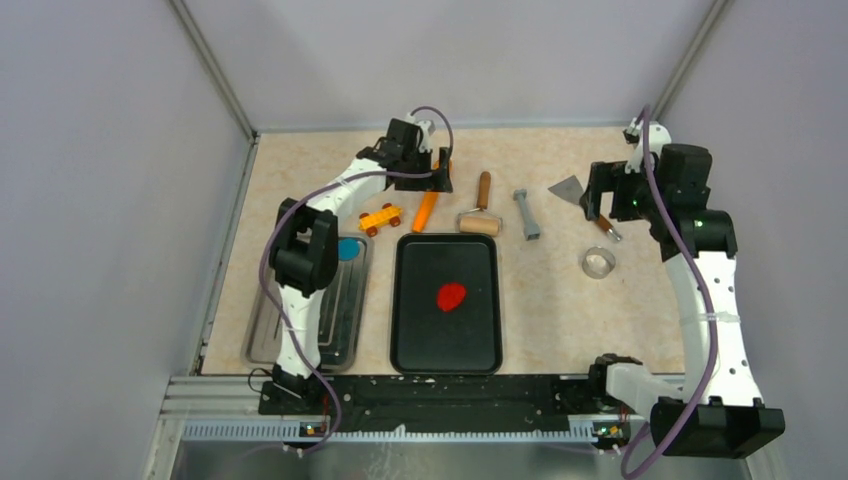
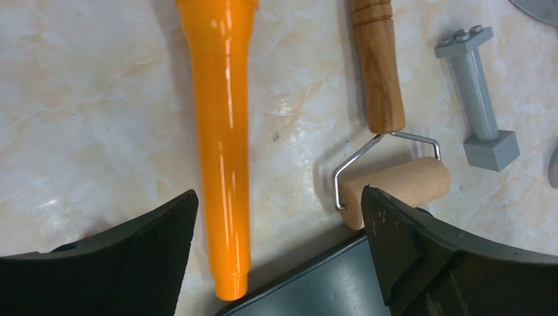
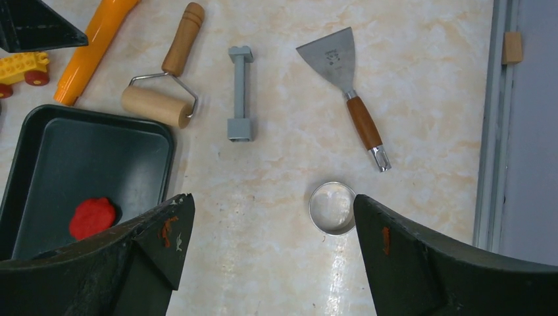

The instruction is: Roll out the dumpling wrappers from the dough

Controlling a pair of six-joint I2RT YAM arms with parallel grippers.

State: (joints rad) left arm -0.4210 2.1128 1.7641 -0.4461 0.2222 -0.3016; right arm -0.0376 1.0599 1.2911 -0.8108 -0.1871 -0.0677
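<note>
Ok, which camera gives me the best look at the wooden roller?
Right wrist: the whole roller lies clear, handle to drum, beside the black tray. Left wrist is closer, but its drum is partly hidden. Top view shows it whole but small.

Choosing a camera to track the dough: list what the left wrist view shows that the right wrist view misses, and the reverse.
Left wrist only: both fingers of the open left end effector. Right wrist only: the red dough, the metal ring cutter, the yellow toy car, the open right end effector. Both: the orange tapered stick, the wooden roller, the grey brick column, the black tray.
</note>
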